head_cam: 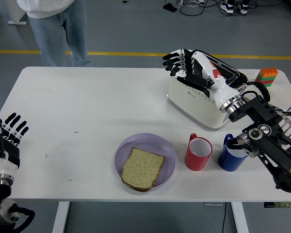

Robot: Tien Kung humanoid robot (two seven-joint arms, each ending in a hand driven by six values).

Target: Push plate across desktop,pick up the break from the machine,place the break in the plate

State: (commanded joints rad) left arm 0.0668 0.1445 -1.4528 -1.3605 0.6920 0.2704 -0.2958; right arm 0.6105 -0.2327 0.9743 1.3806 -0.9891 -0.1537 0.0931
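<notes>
The right hand (186, 65) hangs over the toaster (203, 99), its black fingers (173, 58) half curled and holding nothing, and with the wrist behind it it hides the toaster's slots and much of its top, so whether anything sits in the slots cannot be told. The toaster's white front and near corner show plainly. Toward the near edge from the toaster, the slice of bread (142, 168) lies flat in the lilac plate (167, 150), nothing touching it. To the right of the plate stands a red mug (199, 154), and just right of that a blue mug (231, 156), its right side partly covered by the right forearm's black joints. Right of the toaster a stack of coloured toy blocks (266, 77) stands near the table's far right corner; whatever lies nearer than the blocks is mostly hidden behind the arm and hard to make out. The left hand (7, 138) rests at the white table (77, 121)'s left edge, far from the toaster, fingers straight and slightly fanned, empty. Left of the toaster the tabletop is open and bare as far as that edge, save for a few small dark specks. Beyond the far edge a person's jeans-clad legs (60, 31) stand on a grey floor crossed by a yellow line, cut off at the top; cables lie behind the toaster.
</notes>
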